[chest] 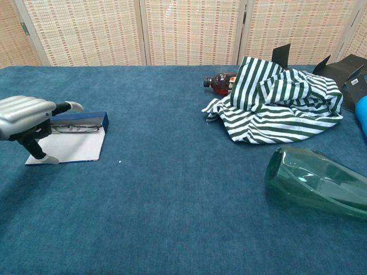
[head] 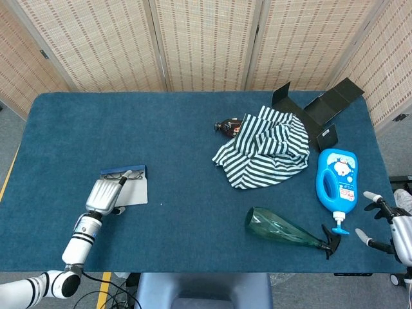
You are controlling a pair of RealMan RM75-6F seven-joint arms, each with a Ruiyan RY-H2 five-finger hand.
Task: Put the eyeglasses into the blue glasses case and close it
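Observation:
The blue glasses case lies open at the table's left, its pale lid flap spread flat toward the front. The eyeglasses rest inside the blue tray. My left hand hovers over the flap's near left corner, holding nothing; one fingertip points down at the flap's edge and its thumb sticks out. My right hand sits at the table's far right edge, fingers spread and empty, seen only in the head view.
A striped cloth covers part of a brown bottle mid-table. Black folded boxes lie behind it. A blue detergent bottle and a green spray bottle lie at the front right.

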